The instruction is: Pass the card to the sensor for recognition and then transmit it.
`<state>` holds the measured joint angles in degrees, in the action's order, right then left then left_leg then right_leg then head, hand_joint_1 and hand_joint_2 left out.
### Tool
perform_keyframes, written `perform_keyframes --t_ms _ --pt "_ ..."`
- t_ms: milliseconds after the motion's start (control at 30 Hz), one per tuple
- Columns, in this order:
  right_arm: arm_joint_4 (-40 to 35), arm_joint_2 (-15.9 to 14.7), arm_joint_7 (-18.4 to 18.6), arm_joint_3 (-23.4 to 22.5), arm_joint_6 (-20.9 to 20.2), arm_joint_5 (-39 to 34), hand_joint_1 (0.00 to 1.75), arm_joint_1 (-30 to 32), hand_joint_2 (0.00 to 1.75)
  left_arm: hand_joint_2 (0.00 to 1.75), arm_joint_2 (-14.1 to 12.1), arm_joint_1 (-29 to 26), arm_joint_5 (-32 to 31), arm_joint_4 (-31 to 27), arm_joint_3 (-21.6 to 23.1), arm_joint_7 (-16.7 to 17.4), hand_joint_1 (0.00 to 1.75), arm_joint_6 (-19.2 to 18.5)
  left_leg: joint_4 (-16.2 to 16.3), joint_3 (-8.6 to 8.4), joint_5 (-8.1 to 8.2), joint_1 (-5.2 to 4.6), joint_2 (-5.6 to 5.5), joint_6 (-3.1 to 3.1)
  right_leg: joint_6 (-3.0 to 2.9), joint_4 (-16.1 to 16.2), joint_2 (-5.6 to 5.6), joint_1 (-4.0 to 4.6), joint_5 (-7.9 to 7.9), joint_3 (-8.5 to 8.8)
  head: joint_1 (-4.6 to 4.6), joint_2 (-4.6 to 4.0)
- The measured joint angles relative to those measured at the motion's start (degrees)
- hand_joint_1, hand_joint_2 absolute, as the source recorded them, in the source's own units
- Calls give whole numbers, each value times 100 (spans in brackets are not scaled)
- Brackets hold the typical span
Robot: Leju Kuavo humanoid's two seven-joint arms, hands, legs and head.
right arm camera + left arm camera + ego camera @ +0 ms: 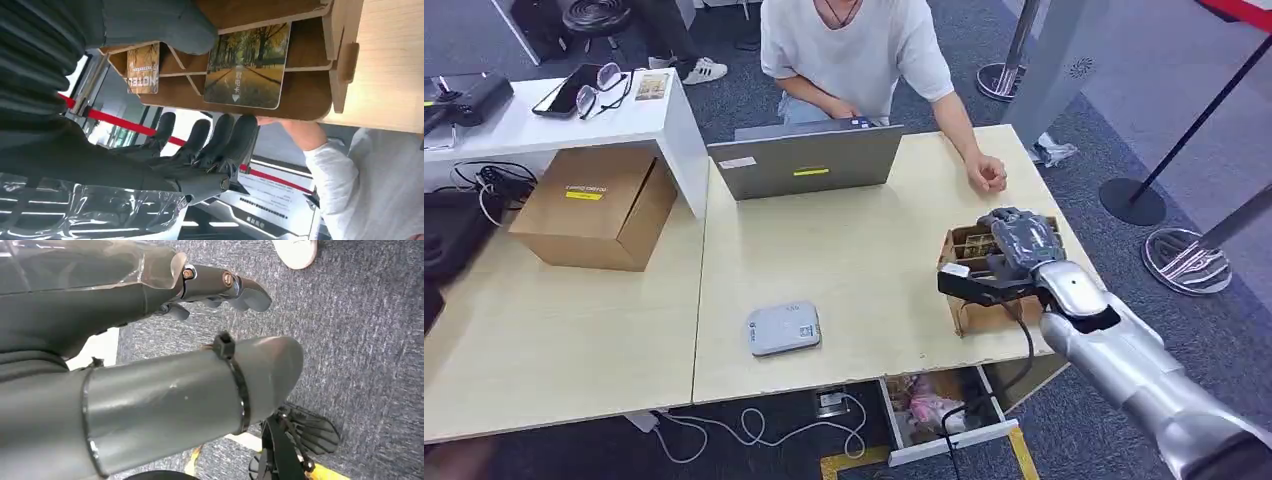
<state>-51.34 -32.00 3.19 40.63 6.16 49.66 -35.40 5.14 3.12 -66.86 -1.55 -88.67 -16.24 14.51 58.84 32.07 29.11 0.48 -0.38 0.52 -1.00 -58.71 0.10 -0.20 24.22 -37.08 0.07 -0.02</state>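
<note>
A wooden card holder (pixel 969 300) stands at the table's right edge, and my right hand (pixel 1022 245) hovers over it. In the right wrist view a card with a tree-lined road picture (pixel 247 67) stands in the holder (pixel 310 55), beside a second brown card (pixel 142 67). My thumb (pixel 190 30) lies on one side of the holder and my dark fingers (pixel 220 140) reach past the other side, spread, with nothing held. The grey-white sensor (pixel 783 328) lies flat near the table's front edge, well left of the holder. My left hand (pixel 225 287) hangs over the carpet, holding nothing.
A person (pixel 854 50) sits behind an open grey laptop (pixel 809 160), one hand (pixel 989 175) resting on the table close to the holder. A cardboard box (pixel 594 205) and a white shelf (pixel 574 115) stand at the left. An open drawer (pixel 944 410) juts out under the table.
</note>
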Motion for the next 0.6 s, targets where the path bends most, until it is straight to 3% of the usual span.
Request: perform_keyframes --t_ms 67,267,600 --pt "-40 -29 18 -2 2 -20 89 18 175 0 -2 -1 -13 0 0 -13 0 -24 0 0 0 0 -1 0 0 0 -1 0 0 0 0 0" --pt "-199 -131 53 -85 26 -66 103 114 175 0 -7 -3 -44 2 2 -52 0 -66 0 3 1 0 -2 -2 1 0 -1 0 1 0 0 0" --pt "-315 -179 68 -129 42 -68 87 219 175 0 -7 -3 -68 4 0 -74 0 -98 0 1 2 0 -1 -2 5 1 0 0 3 0 0 0"
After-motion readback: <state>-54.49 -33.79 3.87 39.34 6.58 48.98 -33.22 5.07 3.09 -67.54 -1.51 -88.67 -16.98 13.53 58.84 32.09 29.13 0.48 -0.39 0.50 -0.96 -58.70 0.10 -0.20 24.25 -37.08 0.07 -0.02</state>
